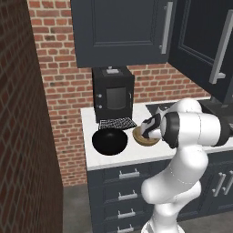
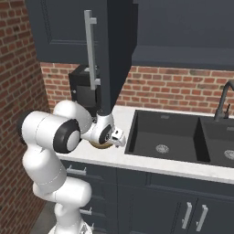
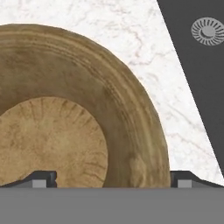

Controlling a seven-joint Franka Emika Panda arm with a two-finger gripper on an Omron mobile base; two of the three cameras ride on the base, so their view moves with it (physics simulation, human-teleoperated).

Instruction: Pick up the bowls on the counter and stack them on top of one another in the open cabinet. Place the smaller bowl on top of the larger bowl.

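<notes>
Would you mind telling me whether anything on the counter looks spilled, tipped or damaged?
Nothing stands out. The black bowl and the wooden bowl both sit upright on the white counter, with no spill or breakage visible.

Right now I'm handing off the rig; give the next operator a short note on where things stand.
Gripper: open, holding nothing, low over the wooden bowl, one fingertip over its inside, the other beyond the rim.
Wooden bowl and black bowl: side by side on the counter, left of the sink.
Done: nothing stacked yet.
Left: move the black bowl into the open cabinet, then set the wooden bowl on it.
</notes>
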